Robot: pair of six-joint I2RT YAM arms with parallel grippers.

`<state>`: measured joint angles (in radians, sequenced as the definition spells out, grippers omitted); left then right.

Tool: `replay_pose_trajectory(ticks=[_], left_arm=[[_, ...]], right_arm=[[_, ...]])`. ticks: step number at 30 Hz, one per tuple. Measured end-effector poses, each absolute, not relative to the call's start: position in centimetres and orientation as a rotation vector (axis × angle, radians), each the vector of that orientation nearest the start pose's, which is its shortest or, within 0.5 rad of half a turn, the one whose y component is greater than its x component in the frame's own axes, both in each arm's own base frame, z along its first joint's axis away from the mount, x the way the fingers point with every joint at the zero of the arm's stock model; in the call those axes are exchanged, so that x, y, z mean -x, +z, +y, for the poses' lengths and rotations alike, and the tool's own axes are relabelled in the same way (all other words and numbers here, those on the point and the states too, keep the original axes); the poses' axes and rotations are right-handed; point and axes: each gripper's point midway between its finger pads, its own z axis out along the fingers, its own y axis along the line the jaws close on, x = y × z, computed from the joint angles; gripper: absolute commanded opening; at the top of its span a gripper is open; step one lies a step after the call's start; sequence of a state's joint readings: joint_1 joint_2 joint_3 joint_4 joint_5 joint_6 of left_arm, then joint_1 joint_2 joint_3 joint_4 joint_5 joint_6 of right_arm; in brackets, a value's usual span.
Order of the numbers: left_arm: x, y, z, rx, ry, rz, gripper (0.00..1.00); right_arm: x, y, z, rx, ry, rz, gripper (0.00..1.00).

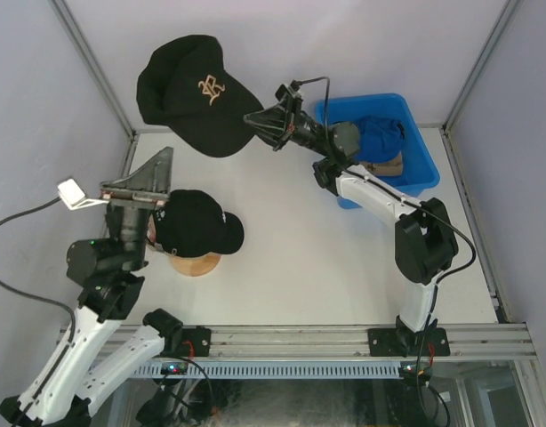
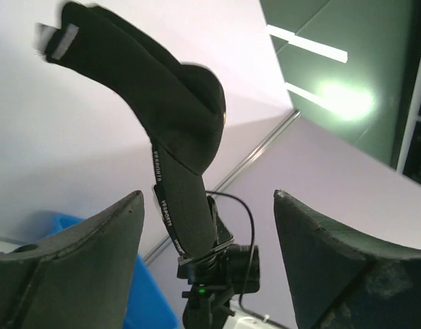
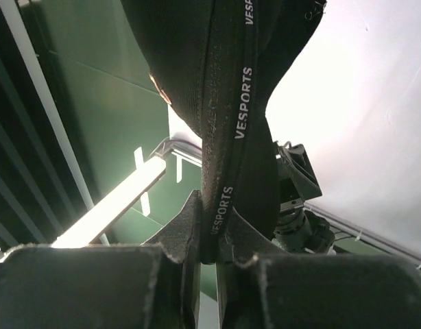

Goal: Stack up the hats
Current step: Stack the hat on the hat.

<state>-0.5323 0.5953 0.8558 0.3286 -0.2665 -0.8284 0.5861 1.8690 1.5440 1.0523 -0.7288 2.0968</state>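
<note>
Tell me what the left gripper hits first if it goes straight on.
Probably the raised black cap pinched in the right gripper: it sits dead ahead of the open left gripper, though how far off is unclear.

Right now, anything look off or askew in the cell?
Nothing spilled or damaged. One oddity: the black fabric cap with gold emblem hangs tilted in mid-air from the right gripper, its fingers pinching only the lettered edge band. A second black cap sits on the round wooden stand.
</note>
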Motion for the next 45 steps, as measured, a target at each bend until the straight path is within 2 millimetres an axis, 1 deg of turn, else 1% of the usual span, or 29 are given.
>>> replay_pose_trajectory(ticks=[4, 8, 11, 14, 15, 16, 20, 25, 30, 33, 39, 40, 42, 44, 45], left_arm=[[-20.8, 50.7, -8.7, 0.486, -1.119, 0.909, 0.87], [-20.9, 50.9, -6.9, 0.562, -1.102, 0.868, 0.9], [-21.3, 50.7, -6.1, 0.604, -1.1, 0.854, 0.93], [-21.7, 50.8, -5.5, 0.634, -1.116, 0.833, 0.95], [-21.9, 50.9, -5.4, 0.64, -1.132, 0.825, 0.97], [-22.1, 51.0, -5.3, 0.644, -1.142, 0.819, 0.99], [-23.4, 51.2, -5.1, 0.653, -1.211, 0.794, 1.0], [-25.4, 51.0, -6.1, 0.636, -1.362, 0.802, 1.0], [-26.2, 51.4, -7.2, 0.607, -1.495, 0.799, 1.0], [-26.0, 51.9, -7.5, 0.588, -1.549, 0.789, 1.0], [-24.1, 53.5, -7.2, 0.542, -1.616, 0.708, 1.0], [-23.9, 53.6, -7.1, 0.538, -1.624, 0.698, 0.99], [-23.6, 53.7, -7.0, 0.532, -1.64, 0.68, 0.92], [-23.3, 53.9, -7.0, 0.526, -1.655, 0.664, 0.84], [-23.2, 53.9, -6.9, 0.522, -1.661, 0.657, 0.77]], right_arm=[[-31.9, 48.8, 35.9, -0.022, 2.597, 1.438, 0.0], [-32.0, 48.9, 34.5, 0.033, 2.574, 1.377, 0.0], [-31.8, 48.4, 34.0, 0.067, 2.564, 1.359, 0.0], [-31.1, 47.8, 33.9, 0.107, 2.565, 1.355, 0.0], [-30.9, 47.7, 34.0, 0.12, 2.567, 1.355, 0.0], [-30.6, 47.6, 34.0, 0.135, 2.568, 1.351, 0.0], [-29.4, 47.9, 34.0, 0.199, 2.573, 1.321, 0.0], [-27.8, 48.5, 33.6, 0.259, 2.576, 1.287, 0.0], [-25.7, 49.1, 34.0, 0.315, 2.6, 1.273, 0.0], [-24.5, 48.7, 34.6, 0.333, 2.624, 1.285, 0.0], [-23.3, 47.0, 35.9, 0.325, 2.661, 1.349, 0.0], [-23.2, 46.7, 36.1, 0.322, 2.665, 1.36, 0.0], [-23.0, 46.3, 36.3, 0.318, 2.671, 1.375, 0.0], [-22.8, 46.2, 36.4, 0.322, 2.675, 1.382, 0.0], [-22.7, 46.2, 36.5, 0.324, 2.677, 1.382, 0.0]])
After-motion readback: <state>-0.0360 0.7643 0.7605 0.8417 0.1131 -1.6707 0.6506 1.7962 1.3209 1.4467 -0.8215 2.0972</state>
